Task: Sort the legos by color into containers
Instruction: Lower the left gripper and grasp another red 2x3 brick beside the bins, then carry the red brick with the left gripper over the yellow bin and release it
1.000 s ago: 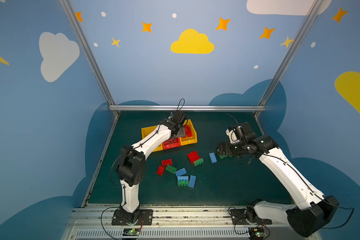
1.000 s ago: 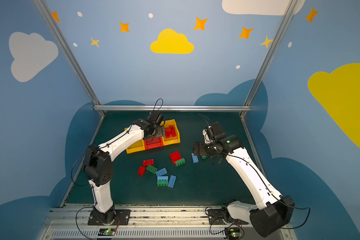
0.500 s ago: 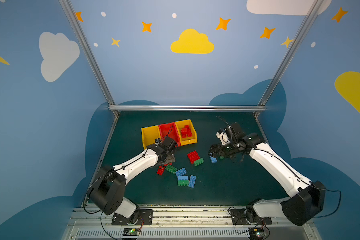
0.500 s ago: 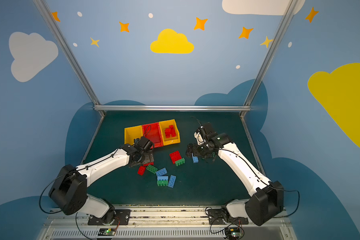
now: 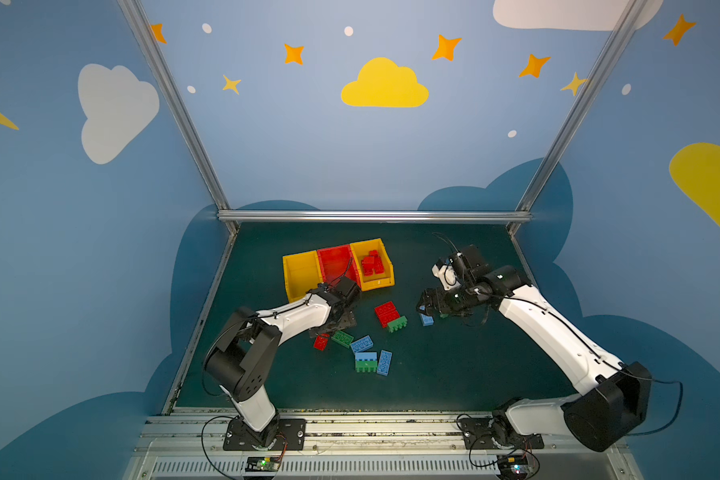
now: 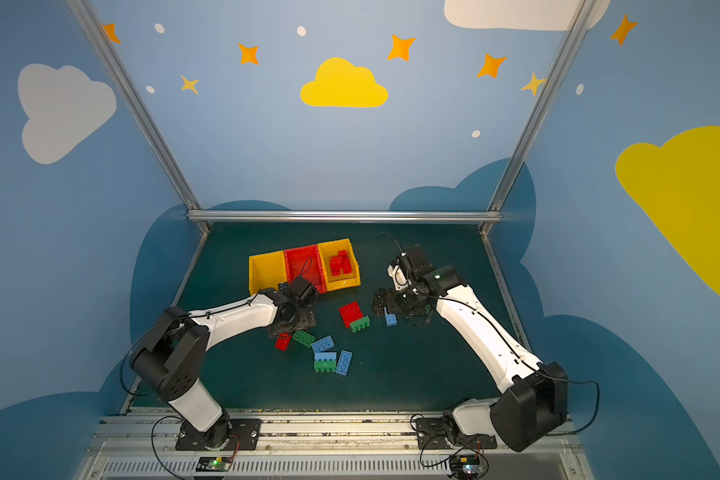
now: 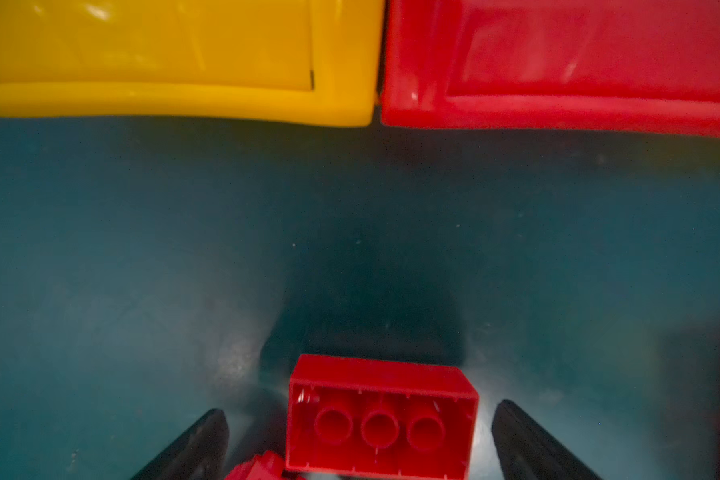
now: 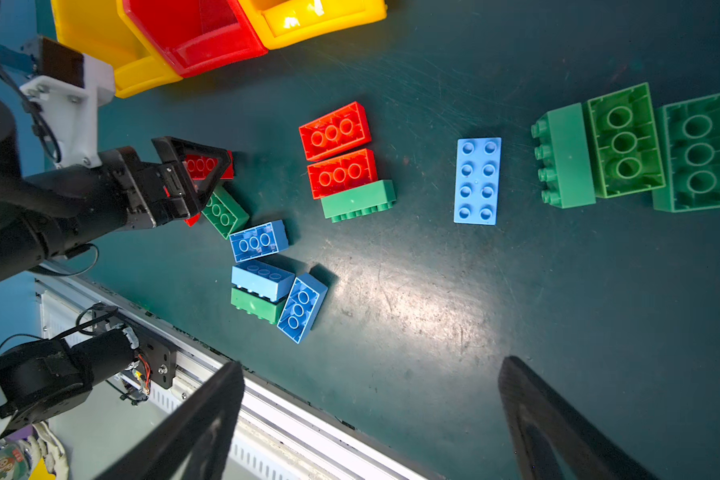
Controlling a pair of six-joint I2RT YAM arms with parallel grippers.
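- The left gripper stands wide, straddling an upturned red brick without touching it.
- The right gripper gapes empty near the rightmost blue brick.

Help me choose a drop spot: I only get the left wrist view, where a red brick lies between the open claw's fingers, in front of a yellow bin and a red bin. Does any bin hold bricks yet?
Observer: Yes. In both top views the right yellow bin, a third one at the row's end, holds a pile of red bricks.
Operator: And the two I see?
Observer: The red bin and the left yellow bin both look empty.
Operator: What's the other arm doing?
Observer: The right claw hangs open, holding nothing, near a light blue brick lying studs up.
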